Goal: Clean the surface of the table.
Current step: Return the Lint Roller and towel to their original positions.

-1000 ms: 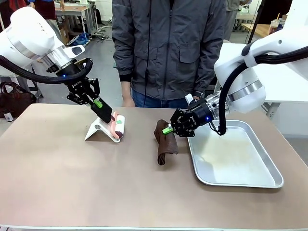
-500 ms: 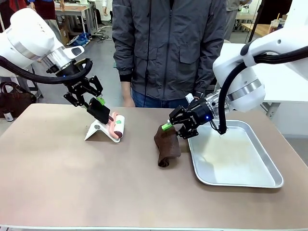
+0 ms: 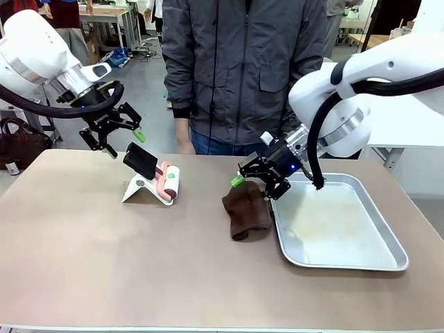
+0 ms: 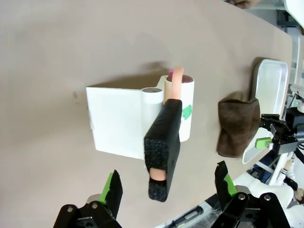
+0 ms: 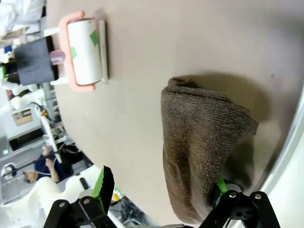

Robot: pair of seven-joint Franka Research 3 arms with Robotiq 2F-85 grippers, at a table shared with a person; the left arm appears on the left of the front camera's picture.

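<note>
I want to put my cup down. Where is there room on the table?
The near half of the table is bare, and so is its left side, left of the lint roller. A bare strip lies between the roller and the brown cloth. It is crowded where the cloth touches the tray, under the right gripper.

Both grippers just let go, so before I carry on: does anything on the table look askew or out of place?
Mostly fine. The brown cloth lies folded in a loose bundle on the table, right against the metal tray's edge. The lint roller sits on its white stand with the handle sticking up. Nothing looks spilled or damaged.
</note>
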